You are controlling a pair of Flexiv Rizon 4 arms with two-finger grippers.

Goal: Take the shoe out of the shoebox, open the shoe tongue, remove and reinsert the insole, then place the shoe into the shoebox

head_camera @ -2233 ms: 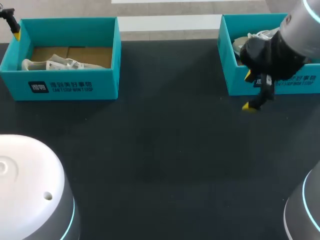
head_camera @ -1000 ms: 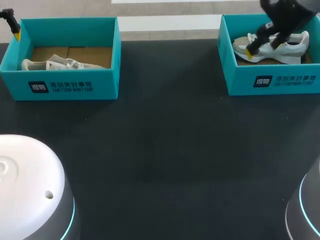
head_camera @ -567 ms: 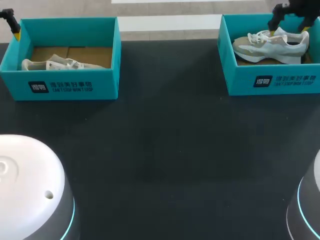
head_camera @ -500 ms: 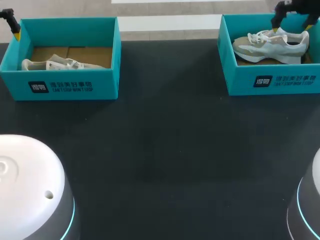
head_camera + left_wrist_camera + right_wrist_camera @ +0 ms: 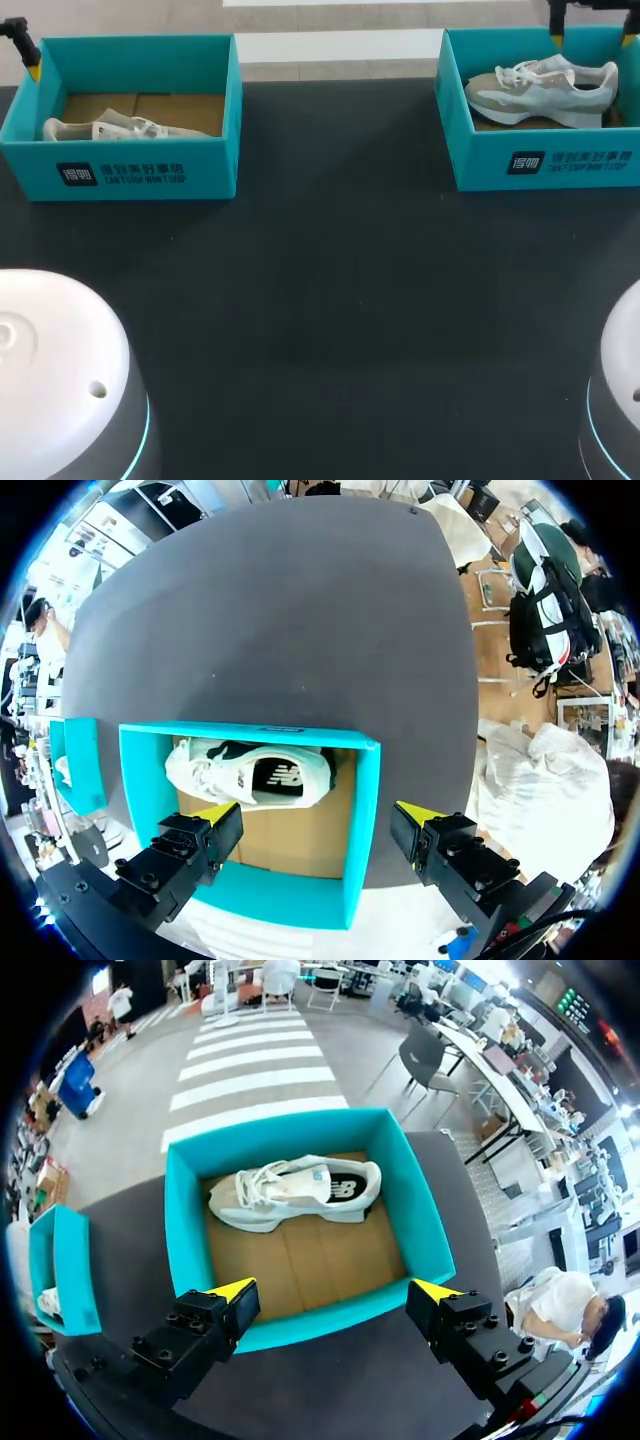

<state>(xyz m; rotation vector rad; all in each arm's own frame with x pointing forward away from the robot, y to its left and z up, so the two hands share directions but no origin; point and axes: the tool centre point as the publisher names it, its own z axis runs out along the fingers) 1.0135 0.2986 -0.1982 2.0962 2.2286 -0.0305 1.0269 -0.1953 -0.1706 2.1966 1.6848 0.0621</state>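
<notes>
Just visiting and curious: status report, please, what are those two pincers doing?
Left pincer open, empty, by left shoebox. Right pincer open, empty, by right shoebox. Left shoe, right shoe each inside its box, untouched. Nothing in the way.

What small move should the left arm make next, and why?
Probably lower the left gripper into the left shoebox toward the shoe. Its fingers are open and empty above the box, and the shoe stands upright just ahead of them, untouched, so a short descent forward seems needed before any grasp.
</notes>
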